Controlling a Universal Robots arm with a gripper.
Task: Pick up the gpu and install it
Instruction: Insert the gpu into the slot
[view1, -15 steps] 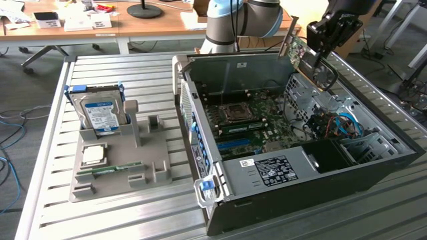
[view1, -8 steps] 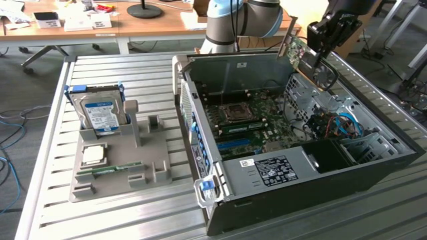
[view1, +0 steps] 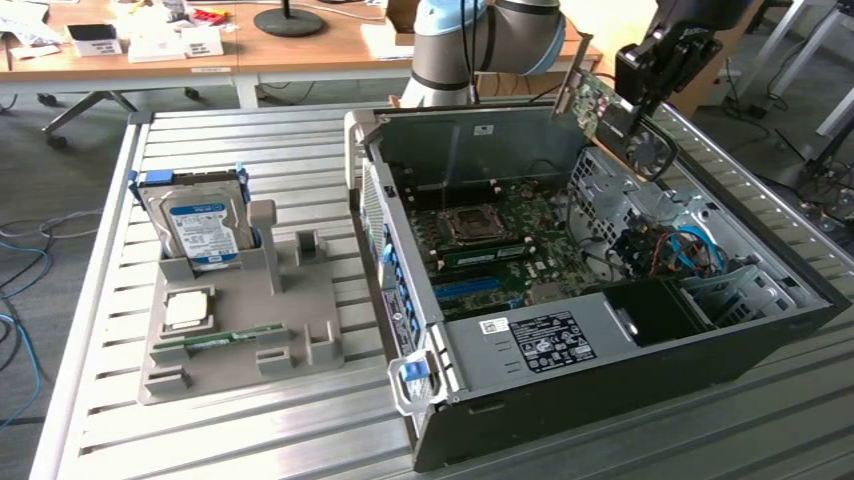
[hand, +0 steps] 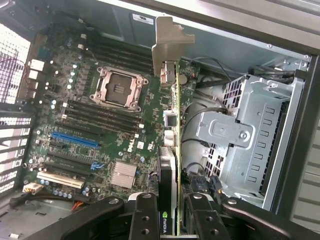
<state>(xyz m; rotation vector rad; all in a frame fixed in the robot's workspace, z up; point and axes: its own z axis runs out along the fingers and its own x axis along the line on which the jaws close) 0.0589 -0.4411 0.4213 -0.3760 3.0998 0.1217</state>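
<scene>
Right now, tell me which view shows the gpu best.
The wrist view: the gpu runs edge-on from the end effector gripping it to its silver bracket, above the motherboard. The exterior view shows much of the gpu beside the end effector, over the case.

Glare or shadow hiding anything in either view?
Exterior view: the black computer case has one bay in shadow; green motherboard evenly lit. Wrist view: backlight washes out the perforated metal rear grille; the green gpu card with silver bracket is evenly lit.

Bright even light on the table (view1: 267, 430), dark shadow inside the computer case (view1: 467, 140), washed-out vent grille (hand: 15, 60)
</scene>
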